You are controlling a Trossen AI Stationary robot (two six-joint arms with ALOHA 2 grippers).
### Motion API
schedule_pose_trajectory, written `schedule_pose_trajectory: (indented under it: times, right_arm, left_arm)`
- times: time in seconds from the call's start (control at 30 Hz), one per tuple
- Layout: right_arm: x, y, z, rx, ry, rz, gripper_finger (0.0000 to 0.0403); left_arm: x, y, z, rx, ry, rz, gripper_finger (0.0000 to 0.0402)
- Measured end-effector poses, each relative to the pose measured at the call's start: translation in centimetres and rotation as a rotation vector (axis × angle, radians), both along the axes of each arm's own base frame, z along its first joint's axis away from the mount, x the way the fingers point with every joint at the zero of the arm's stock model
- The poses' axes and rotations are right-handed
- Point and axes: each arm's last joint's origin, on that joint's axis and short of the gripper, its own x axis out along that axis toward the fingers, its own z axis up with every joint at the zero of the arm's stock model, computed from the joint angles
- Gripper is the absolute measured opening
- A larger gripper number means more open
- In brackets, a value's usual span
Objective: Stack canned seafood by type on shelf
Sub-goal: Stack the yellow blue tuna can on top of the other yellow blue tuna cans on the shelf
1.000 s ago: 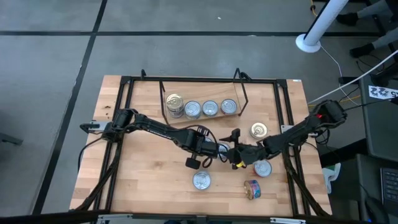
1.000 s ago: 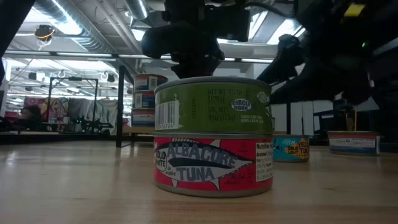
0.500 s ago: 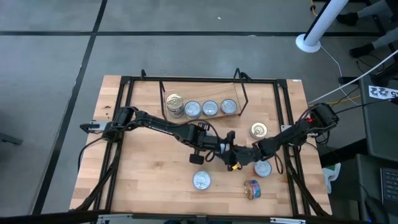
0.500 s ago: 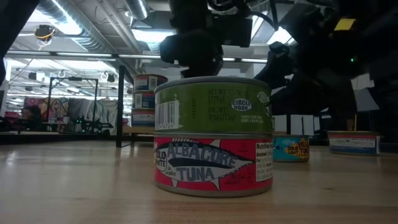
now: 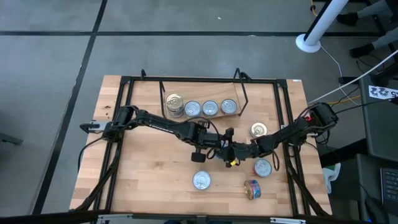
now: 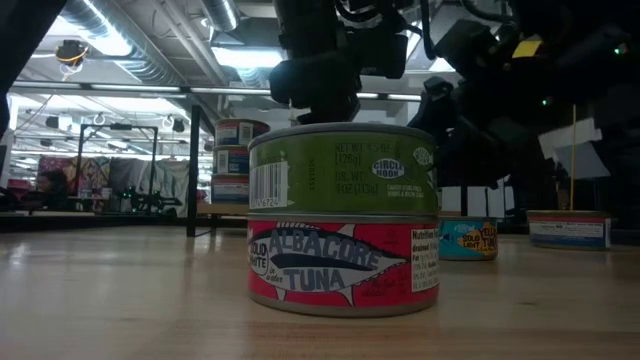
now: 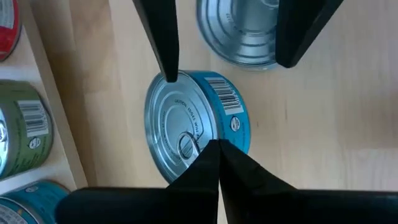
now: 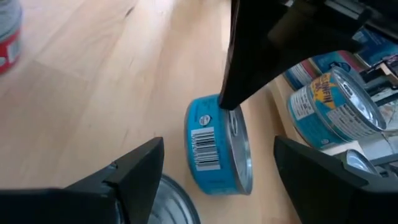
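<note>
Near the middle of the high view the left gripper [image 5: 222, 147] and right gripper [image 5: 239, 154] meet over one blue-labelled tin [image 7: 198, 127]. From the left wrist, the left fingers look shut, tips together on the tin's rim; the right gripper's fingers [image 8: 134, 171] are wide apart, holding nothing. The tin hangs from the left fingers above the table, below the shelf [image 5: 239, 113] in the upper centre, which carries more than four tins, so I'd bring the right gripper in to close on the tin, then open the left fingers to let it go.
</note>
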Motion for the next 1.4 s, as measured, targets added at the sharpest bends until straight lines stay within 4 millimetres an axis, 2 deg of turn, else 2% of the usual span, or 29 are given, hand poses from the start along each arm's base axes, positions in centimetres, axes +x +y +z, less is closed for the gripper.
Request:
schedule_pose_trajectory:
  times: [0.23, 0.43, 0.6, 0.8, 1.1, 1.4]
  right_arm:
    - [0.8, 0.2, -1.3, -0.038, 0.04, -0.001, 0.0302]
    - [2.2, 0.6, -1.6, -0.125, 0.042, -0.051, 0.0302]
    - [2.5, 0.0, -1.7, -0.127, 0.057, -0.07, 0.03]
    - [2.8, -1.4, -2.0, -0.105, 0.101, -0.075, 0.0257]
    - [2.8, -1.5, -2.1, -0.081, 0.115, -0.031, 0.0175]
    - [2.9, -1.5, -2.1, -0.073, 0.116, -0.018, 0.0161]
  left_arm:
    - [0.1, 0.0, 0.0, -0.002, -0.006, 0.004, 0.0]
    - [0.0, 0.0, 0.0, -0.008, -0.004, 0.004, 0.0]
    - [0.0, 0.0, 0.0, -0.01, -0.002, 0.007, 0.0]
    - [0.0, 0.1, 0.0, -0.008, -0.004, 0.017, 0.0]
    - [0.0, 0.2, 0.0, -0.013, -0.006, 0.029, 0.0]
    - [0.1, 0.3, 0.0, -0.018, -0.011, 0.032, 0.0]
